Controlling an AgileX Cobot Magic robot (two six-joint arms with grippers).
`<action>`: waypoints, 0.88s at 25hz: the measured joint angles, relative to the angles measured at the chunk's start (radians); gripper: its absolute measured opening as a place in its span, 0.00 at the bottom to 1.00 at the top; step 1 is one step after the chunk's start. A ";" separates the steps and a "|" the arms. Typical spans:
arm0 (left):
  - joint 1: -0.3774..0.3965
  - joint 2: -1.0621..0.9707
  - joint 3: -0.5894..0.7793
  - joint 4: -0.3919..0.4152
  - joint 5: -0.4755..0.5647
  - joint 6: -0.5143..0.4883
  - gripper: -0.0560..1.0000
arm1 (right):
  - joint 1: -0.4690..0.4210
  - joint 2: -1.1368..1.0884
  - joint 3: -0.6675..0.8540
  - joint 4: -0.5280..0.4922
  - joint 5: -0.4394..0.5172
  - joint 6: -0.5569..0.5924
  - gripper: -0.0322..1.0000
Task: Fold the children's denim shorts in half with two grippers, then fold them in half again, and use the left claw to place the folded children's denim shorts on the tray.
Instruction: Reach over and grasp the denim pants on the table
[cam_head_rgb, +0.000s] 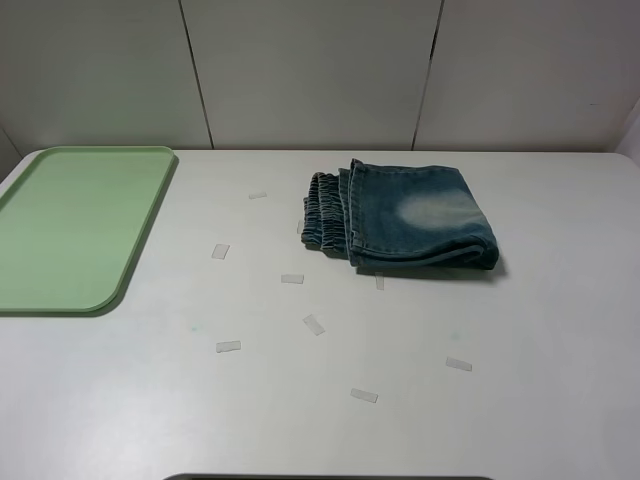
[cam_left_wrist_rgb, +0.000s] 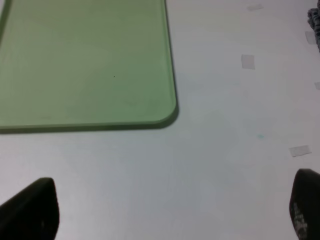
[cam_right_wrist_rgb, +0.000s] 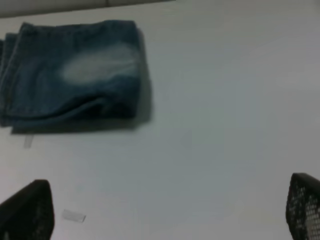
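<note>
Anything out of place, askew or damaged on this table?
Only small things: pale tape strips lie scattered at mixed angles around the folded denim shorts, whose waistband layers stick out unevenly toward the tray. Nothing looks damaged.

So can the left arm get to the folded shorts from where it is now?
Probably yes. The left gripper is open over the table, and only flat tape scraps lie between it and the shorts; the tray sits off to the side.
</note>
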 joint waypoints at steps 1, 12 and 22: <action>0.000 0.000 0.000 0.000 0.000 0.000 0.91 | -0.016 -0.004 0.000 0.000 0.000 -0.001 0.71; 0.000 0.000 0.000 0.000 0.000 0.000 0.91 | -0.077 -0.008 0.000 -0.014 -0.039 -0.042 0.71; 0.000 0.000 0.000 0.000 0.000 0.000 0.91 | -0.077 -0.034 0.008 -0.015 -0.112 -0.045 0.71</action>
